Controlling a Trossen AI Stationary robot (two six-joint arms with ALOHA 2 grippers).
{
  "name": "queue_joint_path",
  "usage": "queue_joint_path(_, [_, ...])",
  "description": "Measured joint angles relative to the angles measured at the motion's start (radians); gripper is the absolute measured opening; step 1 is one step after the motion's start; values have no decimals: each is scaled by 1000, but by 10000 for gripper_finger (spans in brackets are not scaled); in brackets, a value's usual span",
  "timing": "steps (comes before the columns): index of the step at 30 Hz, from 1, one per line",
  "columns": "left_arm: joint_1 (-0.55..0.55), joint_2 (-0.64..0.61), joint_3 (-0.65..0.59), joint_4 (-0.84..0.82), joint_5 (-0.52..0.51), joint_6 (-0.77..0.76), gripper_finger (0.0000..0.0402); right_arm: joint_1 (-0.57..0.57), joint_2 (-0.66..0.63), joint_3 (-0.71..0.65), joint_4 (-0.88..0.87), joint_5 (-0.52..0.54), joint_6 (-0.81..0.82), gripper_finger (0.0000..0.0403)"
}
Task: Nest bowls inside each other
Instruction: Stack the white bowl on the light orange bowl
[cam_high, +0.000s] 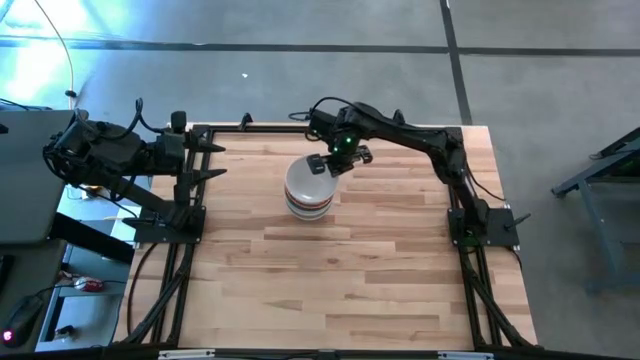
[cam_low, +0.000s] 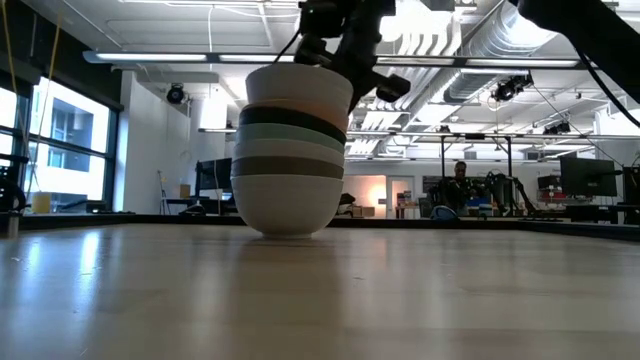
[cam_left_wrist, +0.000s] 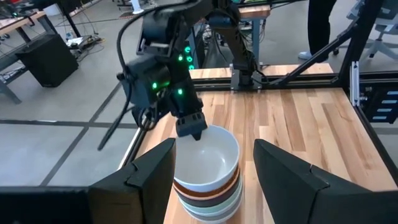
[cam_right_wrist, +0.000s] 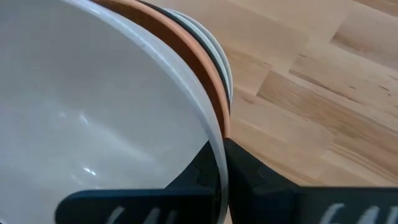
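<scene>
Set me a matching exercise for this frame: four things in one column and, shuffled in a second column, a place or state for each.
Things
1. top bowl
2. black bowl
3. left pincer
4. right pincer

Place or state
A. open, at the left edge of the table
B. white, uppermost in the stack
C. shut on the top bowl's rim
D. inside the stack, just under the peach bowl

Pairs: 1-B, 2-D, 3-A, 4-C
</scene>
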Motion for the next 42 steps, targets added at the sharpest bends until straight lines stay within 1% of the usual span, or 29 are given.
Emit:
queue_joint_path(9, [0,-1,0,-15,15,-11,207,6,55,0,28,-24,-34,0])
queue_joint_path(18, [0,-1,0,-54,19,-26,207,6,60,0,65,-32,-35,3])
queue_joint_path(20, [0,-1,0,-54,19,-26,207,8,60,0,69,-35,-38,14])
queue_joint_path(22, [0,-1,0,-54,19,-26,207,10,60,0,81,-43,-42,34])
queue_joint_path(24, [0,-1,0,-53,19,-26,207,11,61,5,92,-60,-45,61])
queue_joint_path(28, [0,-1,0,-53,19,-26,207,11,62,34,100,-60,-52,120])
queue_joint_path(32, [0,-1,0,-52,18,-28,207,10,61,82,101,-51,-59,161])
queue_joint_path(35, [0,-1,0,-52,18,-41,207,6,61,120,98,-50,-64,172])
queue_joint_path(38, [0,-1,0,-51,16,-48,207,5,48,114,115,-52,-67,173])
queue_joint_path(42, [0,3,0,-50,12,-65,207,4,43,112,86,-50,-83,172])
